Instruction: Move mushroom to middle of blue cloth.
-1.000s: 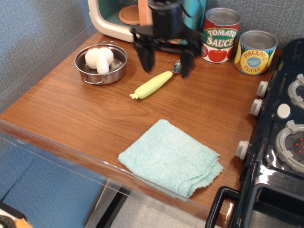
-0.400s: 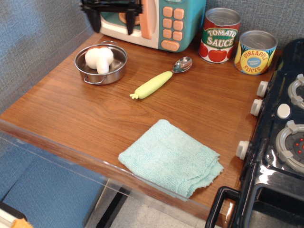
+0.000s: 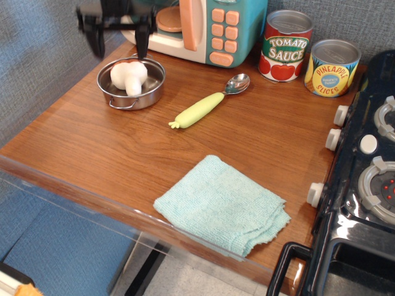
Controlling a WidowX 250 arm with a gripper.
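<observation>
Above the steel pot point(image 3: 131, 83), gripper point(image 3: 118, 38) now further left, fingers point(image 3: 142, 41) spread apart, mushroom point(image 3: 128, 76) unmoved inside

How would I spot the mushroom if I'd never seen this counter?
Find the toy microwave at the back of the wooden counter. Left of it sits a steel pot; the mushroom lies inside, white-stemmed with a reddish cap, the only thing in the pot.

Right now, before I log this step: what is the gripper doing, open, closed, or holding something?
Gripper: open, holding nothing, fingers spread above the steel pot; the mushroom lies in the pot, ungrasped.
</observation>
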